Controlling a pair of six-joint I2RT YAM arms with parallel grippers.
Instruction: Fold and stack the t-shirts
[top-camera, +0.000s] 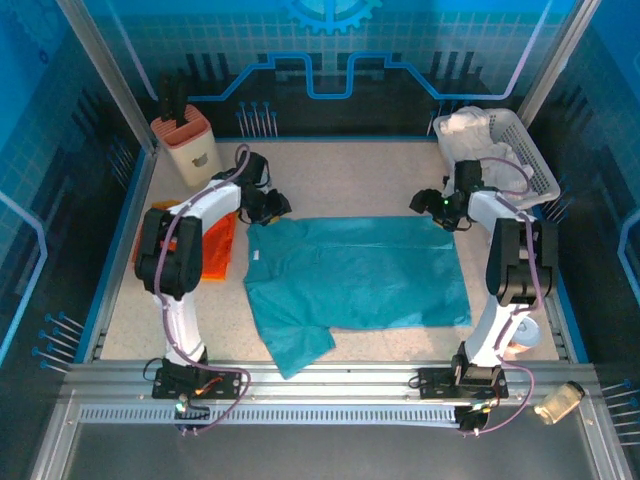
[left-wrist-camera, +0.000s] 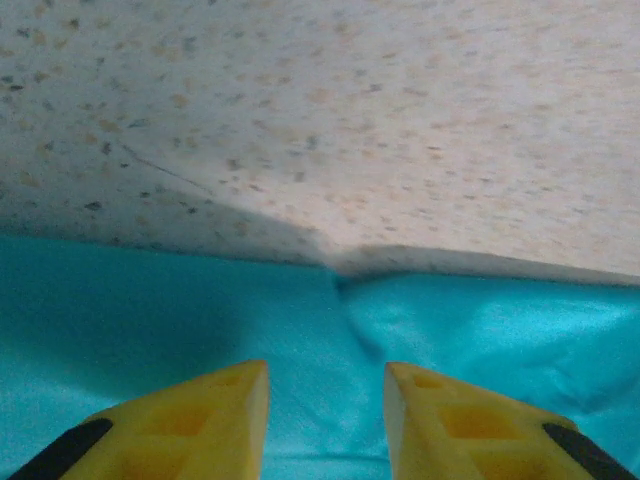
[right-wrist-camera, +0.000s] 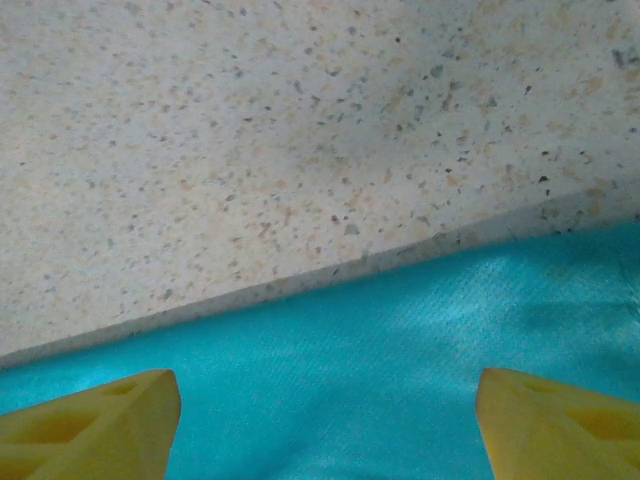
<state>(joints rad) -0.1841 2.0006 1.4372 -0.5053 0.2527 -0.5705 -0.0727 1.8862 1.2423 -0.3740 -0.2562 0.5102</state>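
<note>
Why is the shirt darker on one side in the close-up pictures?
Left wrist view: a shadow, likely cast by the left gripper, darkens the left of the shirt and the table beside it; the gripper sits close to the lens and looks soft. Right wrist view: the shirt gleams in patches, with a thin shadow under its edge. Top view: blue light tints everything.

robot lab cell: aluminium frame (top-camera: 320, 385), blue walls (top-camera: 420, 45)

Cool blue light; top view dim, soft. Left wrist view: broad shadow darkens the speckled beige tabletop (left-wrist-camera: 130, 190) and plain teal cloth shirt (left-wrist-camera: 120, 310) toward nine o'clock.
</note>
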